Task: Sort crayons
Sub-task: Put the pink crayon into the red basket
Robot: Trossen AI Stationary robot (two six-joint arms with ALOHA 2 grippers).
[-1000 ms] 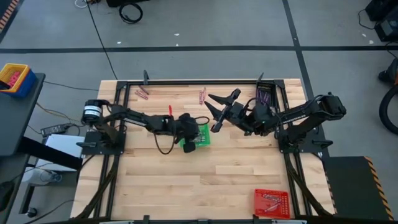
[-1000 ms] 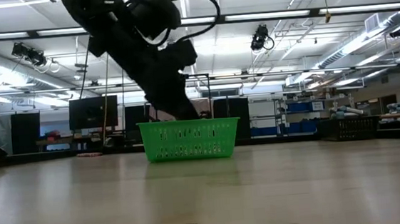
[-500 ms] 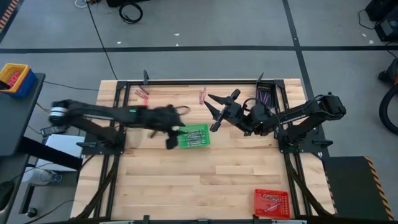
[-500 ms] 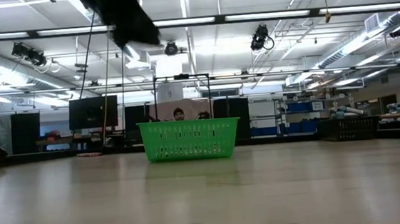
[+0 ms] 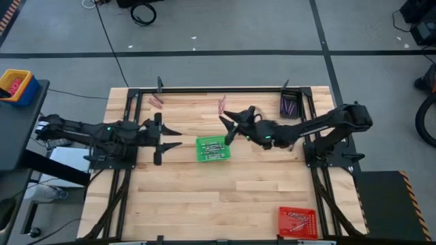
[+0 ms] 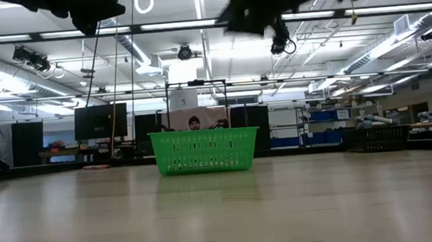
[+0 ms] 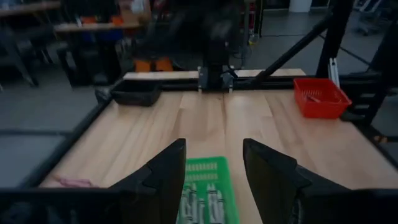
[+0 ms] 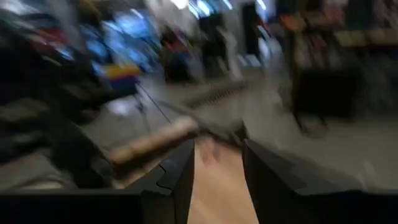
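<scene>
Nearest, at the near right corner of the worktop (image 5: 177,204): a red tray (image 5: 297,222) with a few crayons already in it. Farther in, at mid-worktop: a green tray (image 5: 212,148) holding pale crayons (image 5: 211,148). Just to its left, the left gripper (image 5: 174,137), jaws apart and empty, pointing at the tray but clear of it. Just beyond the tray's far right corner, the right gripper (image 5: 225,128), jaws likewise apart with nothing between them, aimed left across the worktop. Beyond that, along the far edge: a small bunch of loose pink crayons (image 5: 221,104) near the middle, long axes running roughly near-to-far with a slight tilt; a second pink bunch (image 5: 156,101) toward the far left corner, lying slantwise; a dark tray (image 5: 289,105) of purple crayons at the far right corner. Probably next up: the middle bunch, which lies just beyond the right gripper and a touch to its left, well apart from the left one, so the right arm looks better placed, with jaws needing to close across the sticks, not along them. Against a second ago: left gripper no longer down in the green tray but drawn back left, jaws now spread; right gripper lower down.
</scene>
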